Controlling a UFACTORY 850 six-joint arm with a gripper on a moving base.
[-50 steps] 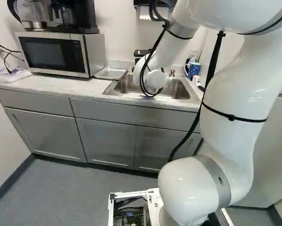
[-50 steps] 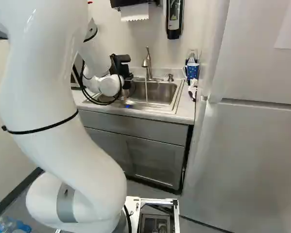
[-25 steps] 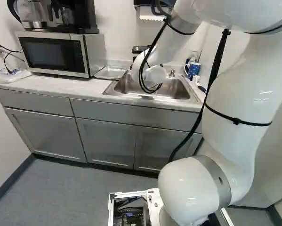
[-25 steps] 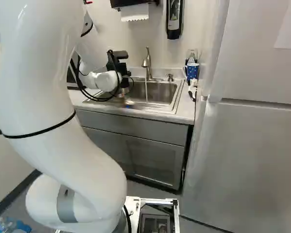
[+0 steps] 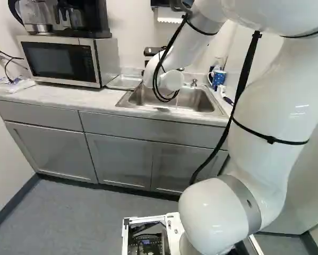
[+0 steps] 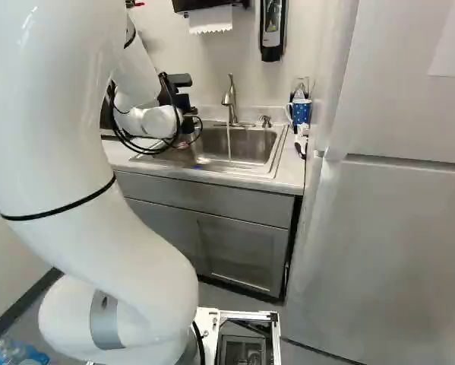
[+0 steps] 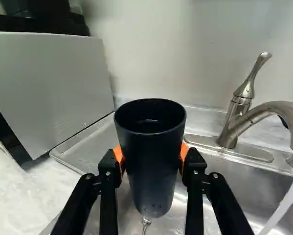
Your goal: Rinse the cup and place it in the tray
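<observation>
My gripper (image 6: pixel 184 103) is over the left part of the sink in the right base view, its fingertips hard to make out. In the wrist view the gripper (image 7: pixel 151 159) is shut on the dark cup (image 7: pixel 150 166), an orange pad on either side. The cup stands nearly upright, mouth showing, with water dripping from its bottom. Behind and beside it lies the shallow metal tray (image 7: pixel 85 149), between microwave and sink. The same tray (image 5: pixel 125 82) shows in the left base view. Water runs from the faucet (image 7: pixel 239 122) into the sink (image 6: pixel 246 144), clear of the cup.
The microwave (image 5: pixel 63 61), with a coffee maker (image 5: pixel 68 18) on top, borders the tray. A blue dotted mug (image 6: pixel 300 112) stands at the counter's right end, beside the tall white fridge (image 6: pixel 394 228). A soap dispenser (image 6: pixel 273 30) hangs on the wall.
The arm has swung left over the sink, carrying the gripped cup away from the running water and nearer the tray. The base has not moved.
</observation>
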